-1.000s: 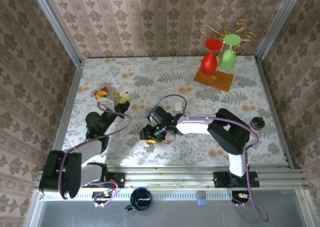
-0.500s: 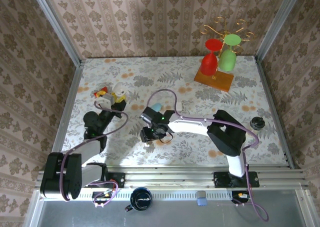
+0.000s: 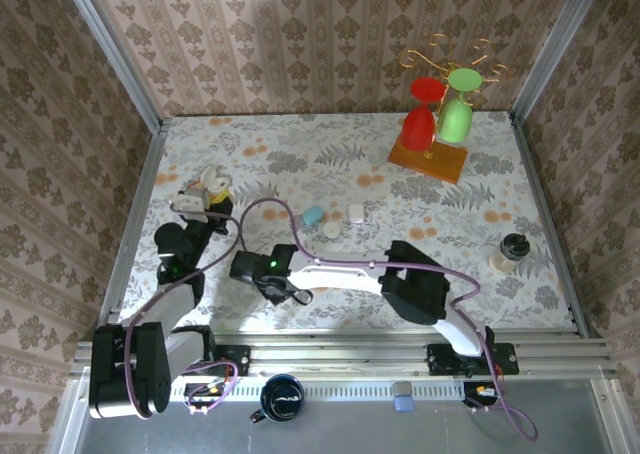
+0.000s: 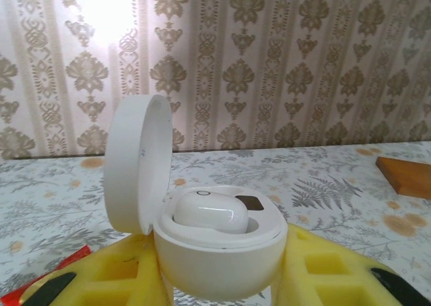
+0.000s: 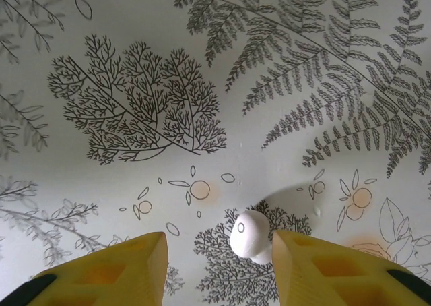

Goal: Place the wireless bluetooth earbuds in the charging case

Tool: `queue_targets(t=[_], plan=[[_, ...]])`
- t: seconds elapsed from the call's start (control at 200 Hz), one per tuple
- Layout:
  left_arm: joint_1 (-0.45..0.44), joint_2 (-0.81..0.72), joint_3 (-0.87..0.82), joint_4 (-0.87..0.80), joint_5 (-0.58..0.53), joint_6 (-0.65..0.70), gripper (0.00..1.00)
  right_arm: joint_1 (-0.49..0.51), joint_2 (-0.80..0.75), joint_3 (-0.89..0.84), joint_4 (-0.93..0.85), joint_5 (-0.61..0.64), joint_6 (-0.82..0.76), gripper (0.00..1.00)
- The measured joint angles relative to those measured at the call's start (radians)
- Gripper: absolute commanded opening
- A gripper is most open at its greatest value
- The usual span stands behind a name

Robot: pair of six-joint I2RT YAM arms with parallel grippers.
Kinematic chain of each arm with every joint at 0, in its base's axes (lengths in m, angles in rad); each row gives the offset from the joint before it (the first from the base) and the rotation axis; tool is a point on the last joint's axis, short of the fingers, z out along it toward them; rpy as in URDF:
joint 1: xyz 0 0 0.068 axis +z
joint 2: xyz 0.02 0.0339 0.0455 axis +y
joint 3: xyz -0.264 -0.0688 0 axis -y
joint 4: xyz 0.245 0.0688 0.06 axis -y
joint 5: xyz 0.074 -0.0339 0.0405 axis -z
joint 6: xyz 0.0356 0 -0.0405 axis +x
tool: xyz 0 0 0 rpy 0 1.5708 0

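Note:
My left gripper [image 4: 219,289] is shut on the charging case [image 4: 219,255], its yellow fingers [image 4: 323,272] against both sides. The case's lid [image 4: 135,164] stands flipped open to the left. One white earbud [image 4: 209,211] lies in the case's well. In the top view this gripper [image 3: 208,188] is at the table's left, holding the case [image 3: 213,178] up. A second earbud [image 5: 250,234] lies on the tablecloth between the tips of my open right gripper [image 5: 217,242], close to its right finger [image 5: 316,265] and well apart from the left one. Seen from above, the right gripper [image 3: 282,288] points down near the table's front left.
A light-blue case [image 3: 313,215], a squarish white case [image 3: 356,213] and a round white disc [image 3: 332,230] lie mid-table. A wooden rack with a red and a green glass [image 3: 436,124] stands at the back right. A small black object [image 3: 514,244] sits near the right edge.
My right arm has swung left and nearer the front edge, uncovering the small cases mid-table. My left gripper has carried the open case a little left.

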Motion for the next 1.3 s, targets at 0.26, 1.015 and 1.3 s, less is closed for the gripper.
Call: queue_targets(t=[0.26,1.015,1.3], plan=[[0.012,-0.006,0.0,-0.024,-0.001,-0.017,0.11,0.027,0.105,0.138,-0.146,0.104,-0.021,0.45],[0.012,0.009,0.0,-0.013,0.016,-0.053,0.11,0.035,0.181,0.196,-0.253,0.165,-0.029,0.39],[0.012,0.055,0.0,0.015,0.034,-0.072,0.11,0.035,0.183,0.198,-0.269,0.194,-0.032,0.29]])
